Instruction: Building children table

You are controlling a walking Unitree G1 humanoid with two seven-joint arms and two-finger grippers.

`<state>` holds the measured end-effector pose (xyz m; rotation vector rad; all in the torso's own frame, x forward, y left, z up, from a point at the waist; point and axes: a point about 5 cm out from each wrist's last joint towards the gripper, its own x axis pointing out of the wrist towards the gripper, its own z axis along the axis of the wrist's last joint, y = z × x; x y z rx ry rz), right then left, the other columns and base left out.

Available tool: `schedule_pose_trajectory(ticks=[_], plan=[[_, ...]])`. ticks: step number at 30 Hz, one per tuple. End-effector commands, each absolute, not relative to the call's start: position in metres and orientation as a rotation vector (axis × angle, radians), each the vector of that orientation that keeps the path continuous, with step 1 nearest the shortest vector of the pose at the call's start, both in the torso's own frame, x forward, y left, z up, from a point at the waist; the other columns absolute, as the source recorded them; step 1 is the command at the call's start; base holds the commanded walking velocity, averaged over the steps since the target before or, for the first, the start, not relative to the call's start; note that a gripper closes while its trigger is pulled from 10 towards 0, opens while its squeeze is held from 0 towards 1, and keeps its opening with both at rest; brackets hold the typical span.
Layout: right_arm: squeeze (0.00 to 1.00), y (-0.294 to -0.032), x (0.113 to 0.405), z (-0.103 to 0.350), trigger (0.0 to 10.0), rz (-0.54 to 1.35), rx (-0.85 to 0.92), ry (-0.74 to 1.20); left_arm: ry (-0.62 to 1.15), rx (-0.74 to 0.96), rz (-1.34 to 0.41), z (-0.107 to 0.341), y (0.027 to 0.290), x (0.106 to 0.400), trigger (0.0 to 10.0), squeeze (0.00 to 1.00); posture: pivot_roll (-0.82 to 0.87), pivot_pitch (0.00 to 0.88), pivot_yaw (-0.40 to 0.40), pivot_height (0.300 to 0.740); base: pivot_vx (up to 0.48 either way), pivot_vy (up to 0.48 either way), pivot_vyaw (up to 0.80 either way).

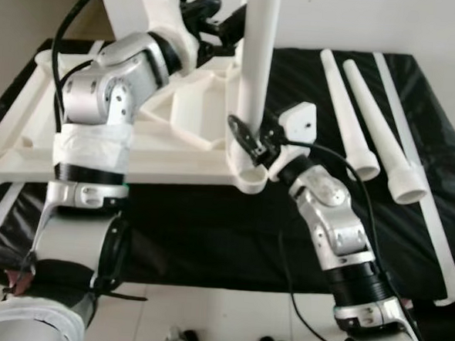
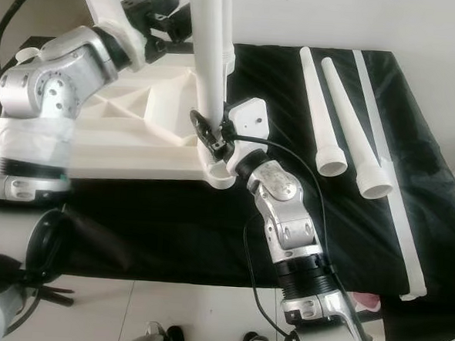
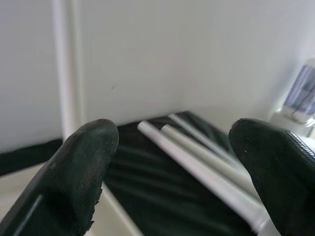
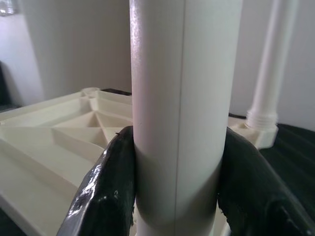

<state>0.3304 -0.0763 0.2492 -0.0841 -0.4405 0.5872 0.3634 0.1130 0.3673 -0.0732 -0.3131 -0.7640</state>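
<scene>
We see the white tabletop (image 1: 175, 148) lying upside down on a black cloth (image 1: 231, 232), ribbed underside up. A white leg (image 1: 259, 56) stands upright in the socket at the tabletop's near right corner. The right gripper (image 1: 249, 137) is clamped on this leg low down, just above the socket; in the right wrist view both black fingers (image 4: 106, 191) press against the leg's two sides. A second leg (image 4: 268, 73) stands upright in a far corner socket. The left gripper (image 1: 213, 19) is at the far side of the tabletop, beside the upper part of the gripped leg; in the left wrist view its fingers (image 3: 81, 172) are spread apart and hold nothing. Two loose legs (image 1: 369, 121) lie side by side on the cloth to the right, wide ends toward us, with a long thin white strip (image 1: 424, 171) just right of them.
</scene>
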Motion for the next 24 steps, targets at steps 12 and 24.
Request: schedule_pose_trajectory(ticks=[12,24], plan=[[0.0,-0.087,0.324,0.246,10.0,0.48,-0.048,-0.448,-0.155,0.038,-0.655,0.316,0.15,0.367,10.0,0.0,-0.07,0.164,0.076,0.74,0.0,0.0,0.0],[0.0,-0.075,0.311,0.233,10.0,0.557,-0.075,-0.443,-0.101,0.098,-0.714,0.296,0.149,0.353,10.0,0.0,-0.07,0.175,0.075,0.74,0.0,0.0,0.0]])
